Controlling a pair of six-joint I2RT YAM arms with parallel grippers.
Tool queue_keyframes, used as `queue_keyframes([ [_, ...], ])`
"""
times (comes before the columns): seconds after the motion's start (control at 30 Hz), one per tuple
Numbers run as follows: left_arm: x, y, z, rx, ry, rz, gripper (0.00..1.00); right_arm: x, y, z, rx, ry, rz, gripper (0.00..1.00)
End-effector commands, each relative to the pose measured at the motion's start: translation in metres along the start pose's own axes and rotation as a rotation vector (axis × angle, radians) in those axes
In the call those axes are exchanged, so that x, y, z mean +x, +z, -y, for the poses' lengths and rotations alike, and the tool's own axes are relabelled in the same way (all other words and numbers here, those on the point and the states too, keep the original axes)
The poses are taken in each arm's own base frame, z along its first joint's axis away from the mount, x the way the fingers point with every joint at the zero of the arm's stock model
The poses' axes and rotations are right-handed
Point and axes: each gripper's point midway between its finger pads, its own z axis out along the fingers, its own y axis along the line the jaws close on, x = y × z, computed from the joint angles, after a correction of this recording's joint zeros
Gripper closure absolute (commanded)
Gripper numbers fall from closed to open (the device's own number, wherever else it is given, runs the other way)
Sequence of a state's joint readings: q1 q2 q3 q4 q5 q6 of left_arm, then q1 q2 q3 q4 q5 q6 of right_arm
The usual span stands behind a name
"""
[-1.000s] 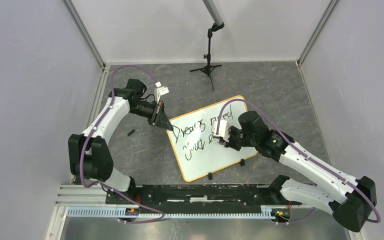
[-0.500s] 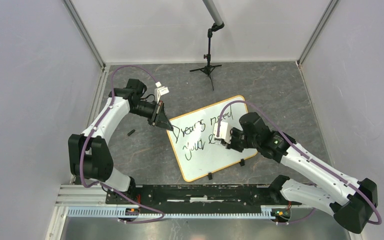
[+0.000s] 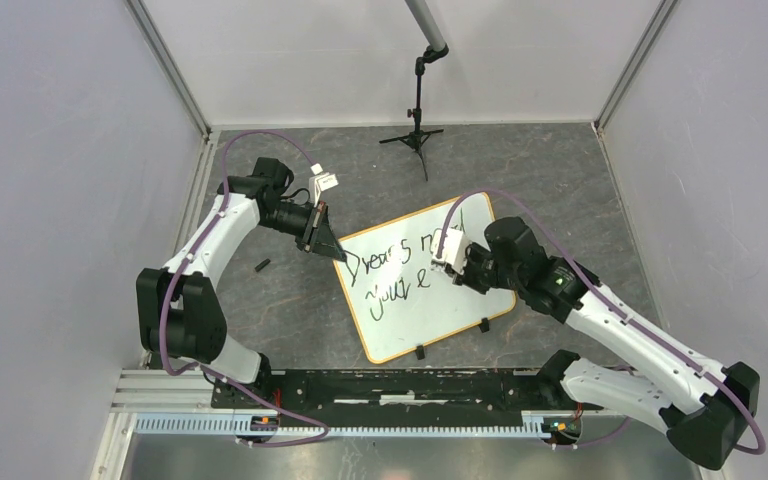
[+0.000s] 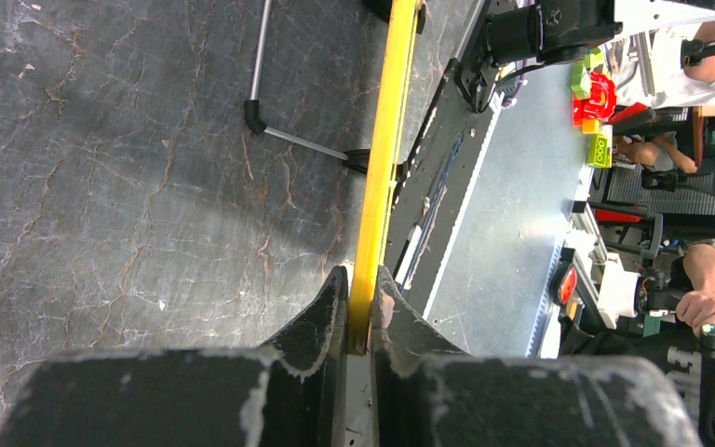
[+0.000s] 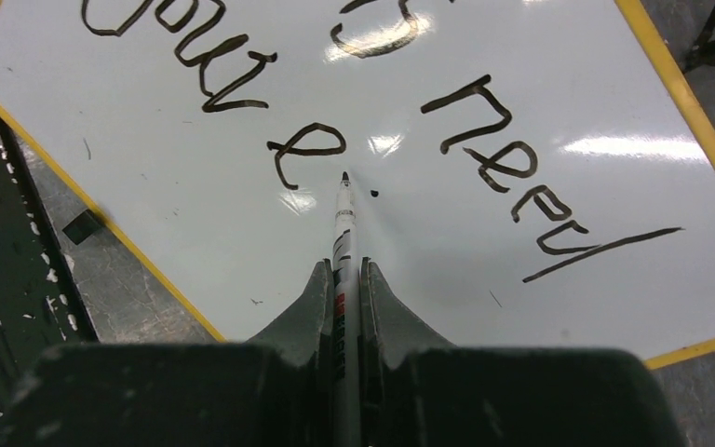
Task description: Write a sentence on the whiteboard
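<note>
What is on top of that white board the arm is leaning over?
Black handwriting: "Dreams need" above "your e", plus a small dot. The marker, pinched in the right fingers, points at the board. Seen from above, the right arm hides the board's right part.

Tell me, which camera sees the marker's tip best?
The right wrist camera: the marker pokes out of the right gripper, tip beside the "e" on the whiteboard. The top view hides it behind the arm; the left wrist view misses it.
</note>
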State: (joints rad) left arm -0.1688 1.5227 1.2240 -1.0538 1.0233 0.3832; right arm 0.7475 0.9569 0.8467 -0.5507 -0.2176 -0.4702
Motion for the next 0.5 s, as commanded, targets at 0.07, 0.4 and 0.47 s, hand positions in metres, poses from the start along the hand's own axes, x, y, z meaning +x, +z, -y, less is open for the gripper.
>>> queue_keyframes([
  [0.07, -0.003, 0.003, -0.013, -0.074, 0.062, -0.024, 0.98, -0.019, -0.009, 0.029, 0.122, 0.037, 0.047, 1.00],
  [0.4, -0.003, 0.003, -0.013, -0.068, 0.060, -0.022, 0.98, -0.018, 0.000, 0.036, 0.137, 0.046, 0.036, 1.00],
  [0.47, -0.003, 0.003, -0.013, -0.068, 0.060, -0.023, 0.98, -0.020, 0.002, 0.035, 0.126, 0.044, 0.040, 1.00],
])
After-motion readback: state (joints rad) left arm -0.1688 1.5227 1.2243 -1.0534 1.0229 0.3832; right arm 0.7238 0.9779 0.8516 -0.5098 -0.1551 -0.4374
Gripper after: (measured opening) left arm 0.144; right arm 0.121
